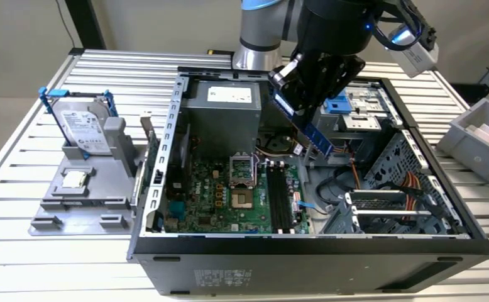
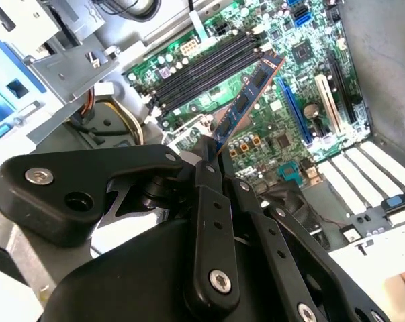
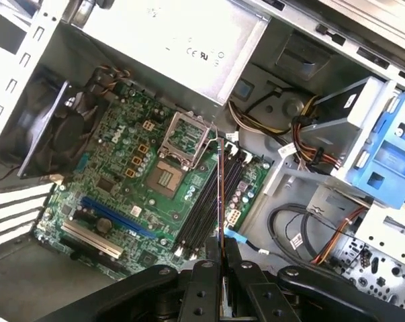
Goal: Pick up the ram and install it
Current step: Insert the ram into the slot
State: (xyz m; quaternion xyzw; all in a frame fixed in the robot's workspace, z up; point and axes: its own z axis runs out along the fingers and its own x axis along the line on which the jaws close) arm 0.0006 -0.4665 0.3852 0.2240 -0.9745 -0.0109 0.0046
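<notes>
The claw (image 1: 305, 94) is closed on the ram (image 1: 318, 139), pinching the stick near its middle between its black fingers so that it juts out on both sides of them. In the exterior view the ram hangs tilted inside the open top of the computer case (image 1: 312, 242), in the air above the board and not seated in any slot.

In the second wrist view the ram (image 2: 249, 97) reaches out from the claw (image 2: 205, 151) over the green motherboard (image 2: 283, 114), one end close to the long black memory slots (image 2: 202, 67). In the first wrist view the ram (image 3: 220, 194) shows edge-on as a thin line rising from the claw (image 3: 222, 251), running roughly along the slots (image 3: 205, 208) and just beside the processor socket (image 3: 168, 178), whose metal frame stands open.

The case lies on its side about mid-table on the slatted table (image 1: 60, 251). Inside it, the grey power supply (image 1: 219, 113) fills the end toward the table's far edge, and a black fan (image 3: 54, 134) sits against one wall.

Toward the table's edge on the exterior view's left stands a grey holder (image 1: 114, 151) carrying a silver hard drive (image 1: 85, 129) upright in a blue frame, with a small square silver chip (image 1: 74, 180) lying flat on it — both well apart from the claw. A grey bin (image 1: 479, 138) sits at the edge on the exterior view's right.
</notes>
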